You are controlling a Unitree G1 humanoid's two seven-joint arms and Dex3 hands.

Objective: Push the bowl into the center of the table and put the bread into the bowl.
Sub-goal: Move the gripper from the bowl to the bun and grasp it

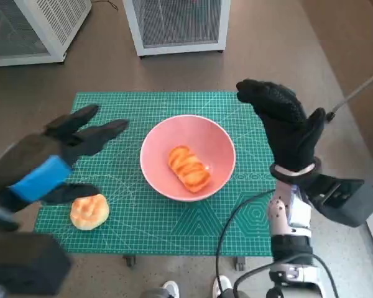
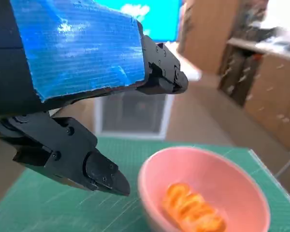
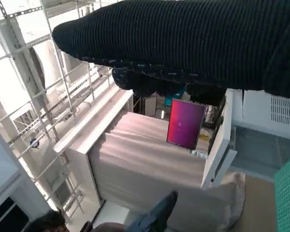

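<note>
From my head camera, my left hand (image 1: 62, 155) hovers over the left of the mat (image 1: 112, 105), fingers apart and empty; my right hand (image 1: 283, 124) is raised at the right, spread wide, holding nothing. The pink bowl (image 1: 188, 131) sits mid-mat with one glazed bread (image 1: 189, 168) inside. A round bun (image 1: 89, 211) lies near left, just beside my left hand. I judge it light, soft and easily squashed, so I would cradle its sides gently.

From my left wrist, the bowl (image 2: 203, 169) looks smooth, hard and likely slippery, its bread (image 2: 193, 209) ridged and shiny.

From my right wrist, only knitted glove (image 3: 183, 43), the room and an edge of the mat and bowl show.
</note>
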